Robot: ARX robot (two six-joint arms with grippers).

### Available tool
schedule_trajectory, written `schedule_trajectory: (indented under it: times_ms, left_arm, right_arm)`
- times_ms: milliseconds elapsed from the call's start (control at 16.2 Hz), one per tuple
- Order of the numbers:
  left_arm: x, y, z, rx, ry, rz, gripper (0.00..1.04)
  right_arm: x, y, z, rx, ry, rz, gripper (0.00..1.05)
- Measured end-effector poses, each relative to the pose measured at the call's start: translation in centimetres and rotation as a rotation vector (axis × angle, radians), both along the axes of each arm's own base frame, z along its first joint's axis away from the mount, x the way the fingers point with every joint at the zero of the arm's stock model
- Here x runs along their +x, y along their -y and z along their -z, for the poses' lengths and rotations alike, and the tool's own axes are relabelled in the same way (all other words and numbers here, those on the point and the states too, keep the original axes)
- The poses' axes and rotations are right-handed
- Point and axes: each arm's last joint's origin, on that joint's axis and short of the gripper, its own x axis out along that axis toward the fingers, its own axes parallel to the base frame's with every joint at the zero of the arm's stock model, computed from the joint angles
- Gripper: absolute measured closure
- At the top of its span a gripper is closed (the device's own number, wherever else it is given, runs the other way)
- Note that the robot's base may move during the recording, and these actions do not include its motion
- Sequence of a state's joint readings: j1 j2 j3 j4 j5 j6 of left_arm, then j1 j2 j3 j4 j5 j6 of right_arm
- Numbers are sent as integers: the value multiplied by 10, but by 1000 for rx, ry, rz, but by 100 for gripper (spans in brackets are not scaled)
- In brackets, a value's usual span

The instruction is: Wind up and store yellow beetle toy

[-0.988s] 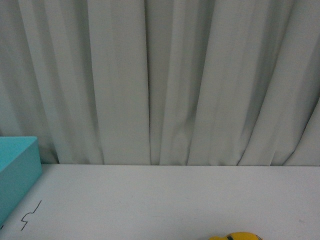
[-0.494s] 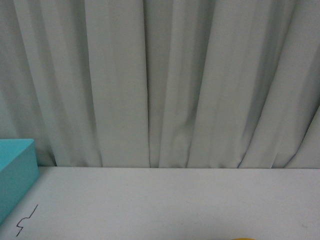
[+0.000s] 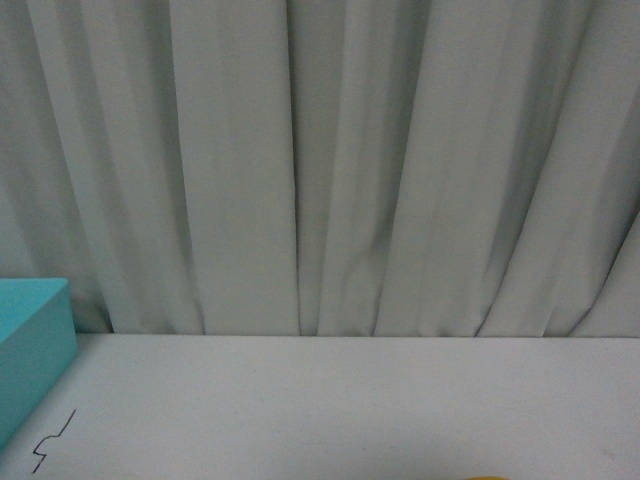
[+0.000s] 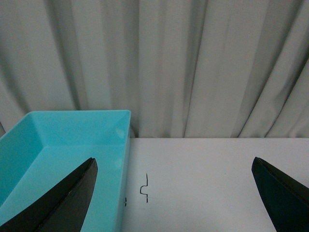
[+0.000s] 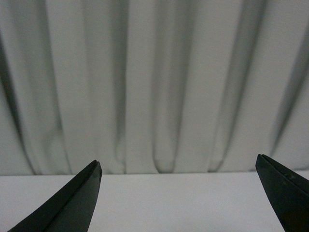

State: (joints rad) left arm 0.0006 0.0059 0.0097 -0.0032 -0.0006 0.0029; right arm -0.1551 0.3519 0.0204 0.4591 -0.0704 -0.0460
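Only a thin yellow sliver of the yellow beetle toy shows, at the very bottom edge of the front view on the white table; the rest of it is cut off. Neither arm appears in the front view. In the left wrist view my left gripper is open, its dark fingers spread wide above the table with nothing between them, one finger over the turquoise bin. My right gripper is also open and empty over bare table, facing the curtain. The toy appears in neither wrist view.
A turquoise plastic bin stands at the table's left; the left wrist view shows the bin's inside with nothing in it. A small black squiggle mark is on the table beside it. A pale pleated curtain closes off the far edge.
The front view has shifted up a little. The yellow toy, partly visible at the bottom edge a second ago, is now almost out of the frame.
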Motion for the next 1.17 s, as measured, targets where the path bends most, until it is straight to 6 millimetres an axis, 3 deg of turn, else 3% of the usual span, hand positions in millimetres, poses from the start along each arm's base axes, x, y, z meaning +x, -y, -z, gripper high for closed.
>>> schedule_trajectory:
  times_ms: [185,247,556,679,926,1173]
  left_arm:
    - [0,0,0,0,-1,2,7]
    - [0,0,0,0,0,-1,7]
    - [0,0,0,0,0,0,7]
    - [0,0,0,0,0,0,7]
    - [0,0,0,0,0,0,7]
    - [0,0,0,0,0,0,7]
  right_arm:
    - [48,19,-33,-40,72,-206,7]
    - [66,24,-35,-38,23,-286,7]
    - [149,31,-14,-176,-274,-769,7]
    - [178,29,-1,-293,-386,-871,7]
    - [213,3,18,-563,-530,-1116,7]
    - [230,-25,46,-797,-682,-1350,7]
